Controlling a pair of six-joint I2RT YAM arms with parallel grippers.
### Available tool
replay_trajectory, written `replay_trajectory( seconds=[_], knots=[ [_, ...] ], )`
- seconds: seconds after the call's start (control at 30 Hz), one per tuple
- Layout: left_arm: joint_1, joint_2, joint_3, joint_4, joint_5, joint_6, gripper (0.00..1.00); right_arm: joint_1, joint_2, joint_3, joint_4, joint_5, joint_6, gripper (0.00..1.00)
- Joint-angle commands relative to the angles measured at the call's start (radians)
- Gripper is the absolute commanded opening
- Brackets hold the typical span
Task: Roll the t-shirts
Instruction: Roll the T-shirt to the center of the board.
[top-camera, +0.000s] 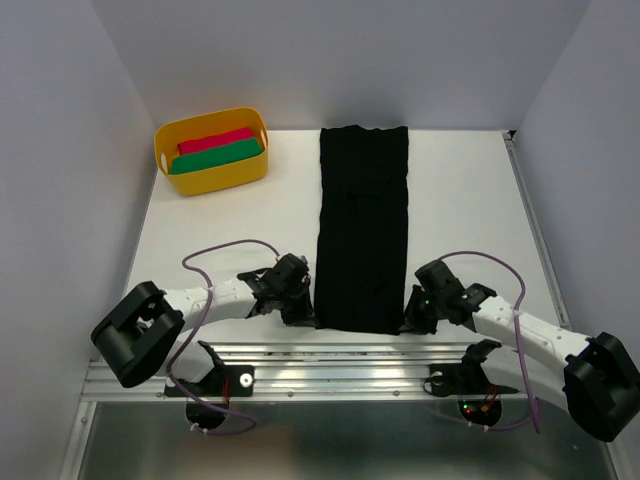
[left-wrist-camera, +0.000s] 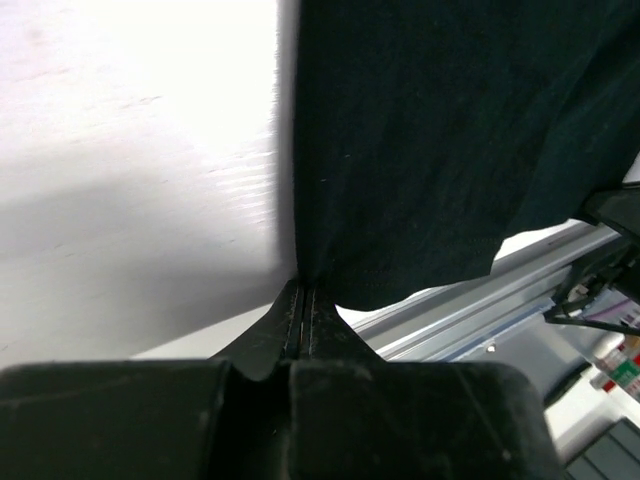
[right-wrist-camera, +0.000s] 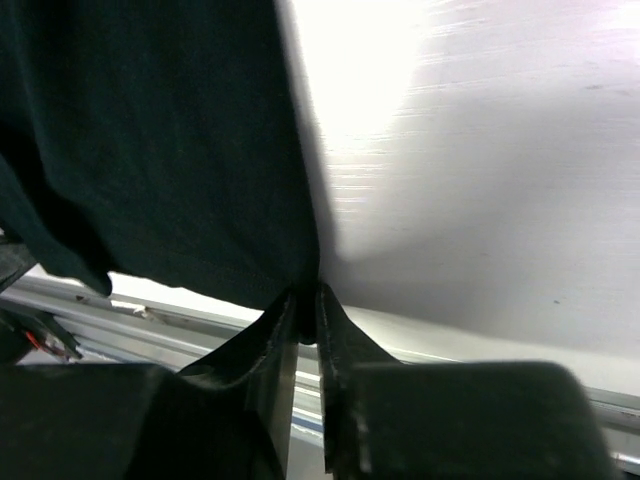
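Top view: the black t-shirt (top-camera: 362, 230) lies flat on the white table (top-camera: 230, 230), folded into one long narrow strip. Its near end sits just beyond the metal rail (top-camera: 330, 368) and the strip runs straight away from the rail to the far side of the table. The left gripper (top-camera: 303, 315) is at the strip's near left corner and the right gripper (top-camera: 412, 318) at its near right corner, both just beyond the rail. A yellow tub (top-camera: 215, 178) stands well away from the rail, off to the left of the strip and apart from it. It holds a red cloth (top-camera: 215, 140) and a green cloth (top-camera: 215, 156) side by side.

Left wrist view: the left gripper (left-wrist-camera: 303, 292) has its fingers pressed together with no gap showing, pinching the hem corner of the t-shirt (left-wrist-camera: 440, 130). The cloth's near edge hangs over the strip of table next to the rail (left-wrist-camera: 470, 300).

Right wrist view: the fingers of the right gripper (right-wrist-camera: 308, 298) stand a narrow slit apart. The corner of the t-shirt (right-wrist-camera: 160, 130) reaches down into that slit, close above the rail (right-wrist-camera: 130, 325) — whether the cloth is clamped or merely sits between the tips cannot be told
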Motion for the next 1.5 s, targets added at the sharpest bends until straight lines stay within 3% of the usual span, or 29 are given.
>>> replay_trajectory(
  seconds=[0.0, 0.33, 0.5, 0.97, 1.47],
  knots=[
    [-0.005, -0.051, 0.008, -0.115, -0.085, 0.003, 0.0, 0.009, -0.02, 0.014, -0.055, 0.047, -0.006, 0.2],
    [-0.006, -0.059, 0.013, -0.115, -0.086, 0.001, 0.0, 0.009, -0.022, 0.011, -0.047, 0.033, 0.0, 0.23],
    [-0.006, -0.068, 0.019, -0.117, -0.087, -0.003, 0.0, 0.009, -0.034, 0.014, -0.049, 0.035, 0.003, 0.01],
    [-0.006, -0.119, 0.097, -0.168, -0.135, -0.02, 0.0, 0.009, -0.059, 0.104, -0.087, 0.071, 0.002, 0.01],
    [0.014, -0.021, 0.266, -0.235, -0.224, 0.011, 0.0, 0.009, 0.033, 0.325, -0.167, 0.32, -0.052, 0.01]
  ],
)
